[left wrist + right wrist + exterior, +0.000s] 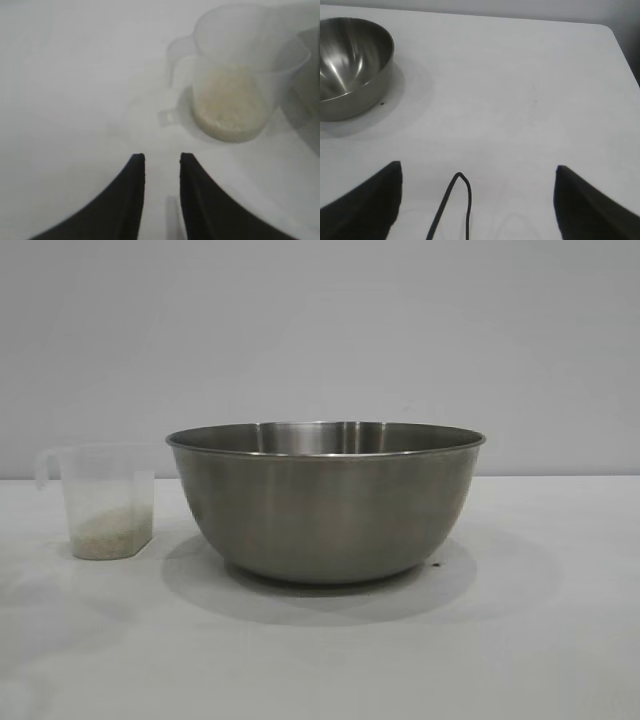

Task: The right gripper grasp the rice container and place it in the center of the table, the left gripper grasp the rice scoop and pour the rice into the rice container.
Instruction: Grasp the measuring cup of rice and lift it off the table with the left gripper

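The rice container [325, 505], a big steel bowl, stands in the middle of the white table [540, 640]. To its left, a little apart, the clear rice scoop [105, 502] stands upright with rice [108, 535] in its bottom. Neither gripper shows in the exterior view. In the left wrist view my left gripper [162, 157] hovers over bare table short of the rice scoop [240, 75], whose handle [172, 70] points to the left; its fingers stand a narrow gap apart with nothing between them. My right gripper [477, 167] is wide open and empty, well away from the rice container [350, 65].
A thin black cable loop [462, 182] hangs between the right gripper's fingers. The table's corner and edge [615, 45] lie beyond the right gripper. Bare tabletop spreads right of the bowl and in front of it.
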Controlling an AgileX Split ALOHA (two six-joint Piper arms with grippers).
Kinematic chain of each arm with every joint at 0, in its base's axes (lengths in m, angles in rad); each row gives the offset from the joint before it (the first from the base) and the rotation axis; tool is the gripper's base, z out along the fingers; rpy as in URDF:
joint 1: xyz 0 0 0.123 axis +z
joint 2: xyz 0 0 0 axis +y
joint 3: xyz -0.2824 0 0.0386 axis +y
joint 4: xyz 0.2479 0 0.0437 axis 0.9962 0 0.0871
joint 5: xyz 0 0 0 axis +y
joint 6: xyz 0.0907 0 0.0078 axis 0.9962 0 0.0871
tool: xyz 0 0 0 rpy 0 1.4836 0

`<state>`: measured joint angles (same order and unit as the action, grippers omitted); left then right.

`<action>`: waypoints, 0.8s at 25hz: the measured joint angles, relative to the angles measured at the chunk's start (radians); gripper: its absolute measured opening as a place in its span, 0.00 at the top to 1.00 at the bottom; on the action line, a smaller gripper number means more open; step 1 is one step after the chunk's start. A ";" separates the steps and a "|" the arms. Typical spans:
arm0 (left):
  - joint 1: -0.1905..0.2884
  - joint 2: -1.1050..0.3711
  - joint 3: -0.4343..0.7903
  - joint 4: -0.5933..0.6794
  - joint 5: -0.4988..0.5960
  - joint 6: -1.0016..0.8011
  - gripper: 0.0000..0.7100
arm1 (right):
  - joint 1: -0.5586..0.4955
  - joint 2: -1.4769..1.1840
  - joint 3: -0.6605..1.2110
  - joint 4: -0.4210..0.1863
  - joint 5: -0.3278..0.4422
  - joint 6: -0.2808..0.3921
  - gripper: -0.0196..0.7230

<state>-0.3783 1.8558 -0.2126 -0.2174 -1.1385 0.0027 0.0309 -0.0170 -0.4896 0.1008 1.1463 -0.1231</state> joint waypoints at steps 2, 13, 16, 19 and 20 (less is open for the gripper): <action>0.000 0.013 -0.026 -0.002 0.000 0.000 0.73 | 0.000 0.000 0.000 0.000 0.000 0.000 0.21; 0.000 0.117 -0.141 -0.054 -0.004 0.009 0.73 | 0.000 0.000 0.000 0.000 0.000 0.000 0.21; 0.000 0.133 -0.164 -0.056 -0.005 0.018 0.73 | 0.000 0.000 0.000 0.000 0.000 0.000 0.21; 0.000 0.147 -0.181 -0.056 -0.005 0.022 0.73 | 0.000 0.000 0.000 0.000 0.000 0.000 0.21; 0.000 0.151 -0.183 -0.059 -0.005 0.022 0.73 | 0.000 0.000 0.000 0.000 0.000 0.000 0.21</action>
<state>-0.3783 2.0070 -0.3953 -0.2759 -1.1434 0.0246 0.0309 -0.0170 -0.4896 0.1008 1.1463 -0.1231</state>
